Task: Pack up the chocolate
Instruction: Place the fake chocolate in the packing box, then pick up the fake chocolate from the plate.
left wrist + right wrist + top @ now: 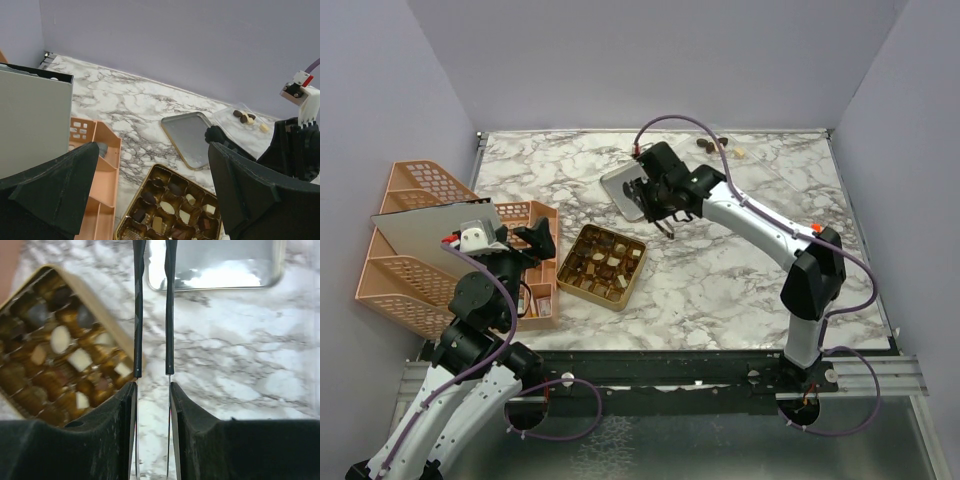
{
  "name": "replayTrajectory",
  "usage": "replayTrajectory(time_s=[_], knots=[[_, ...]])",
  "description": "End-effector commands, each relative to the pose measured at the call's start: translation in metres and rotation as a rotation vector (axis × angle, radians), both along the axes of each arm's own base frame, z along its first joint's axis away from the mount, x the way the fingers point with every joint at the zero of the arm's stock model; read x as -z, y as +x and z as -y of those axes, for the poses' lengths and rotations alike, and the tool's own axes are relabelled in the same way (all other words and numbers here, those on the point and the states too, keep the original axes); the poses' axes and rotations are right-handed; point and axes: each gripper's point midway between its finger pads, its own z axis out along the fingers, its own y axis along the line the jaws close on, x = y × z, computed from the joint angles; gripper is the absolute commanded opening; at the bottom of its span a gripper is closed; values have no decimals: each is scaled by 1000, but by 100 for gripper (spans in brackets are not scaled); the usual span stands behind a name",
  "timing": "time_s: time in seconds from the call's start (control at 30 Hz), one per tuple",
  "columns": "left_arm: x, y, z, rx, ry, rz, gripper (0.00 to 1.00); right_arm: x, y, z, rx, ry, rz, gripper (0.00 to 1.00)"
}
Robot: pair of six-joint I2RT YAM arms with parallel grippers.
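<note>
The loose chocolate (705, 143) left for us to pack lies in a small scatter at the far edge of the worktop (720, 290). It is strung roughly left to right along the back wall, dark pieces with a pale one at the right end. The rest sits in the compartments of the golden tray (571, 252), nearer us and to the left. Between the two lies an upturned silver lid (618, 188), and the right jaws hang over its near corner. So the scatter is beyond and slightly right of those jaws, and the tray is near-left of them.

We judge the right arm (750, 215) much the nearer to the scatter. The left arm (480, 295) sits by the peach organiser (415, 180), well apart from it.

The right jaws carry two thin blades standing narrowly apart. Nothing shows between them along the length we see, but their tips leave the wrist view, so we cannot tell whether a piece is pinched there. The left jaws gape wide, with nothing in them.
</note>
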Motion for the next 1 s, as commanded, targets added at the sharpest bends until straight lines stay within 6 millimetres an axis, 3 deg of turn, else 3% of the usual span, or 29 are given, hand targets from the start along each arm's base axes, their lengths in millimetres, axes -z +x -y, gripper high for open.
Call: replayTrajectory(time_s=[0.0, 0.23, 0.6, 0.77, 0.97], knots=[[-1, 0, 0, 5, -2, 14, 99, -25, 33, 48, 107, -76, 95, 34], [1, 2, 2, 8, 2, 8, 99, -31, 85, 109, 242, -101, 110, 34], [1, 1, 2, 11, 2, 8, 99, 19, 150, 219, 454, -160, -12, 35], [1, 1, 3, 14, 3, 8, 99, 29, 174, 255, 521, -123, -27, 37], [0, 1, 2, 12, 2, 10, 99, 45, 192, 275, 550, -100, -56, 37]])
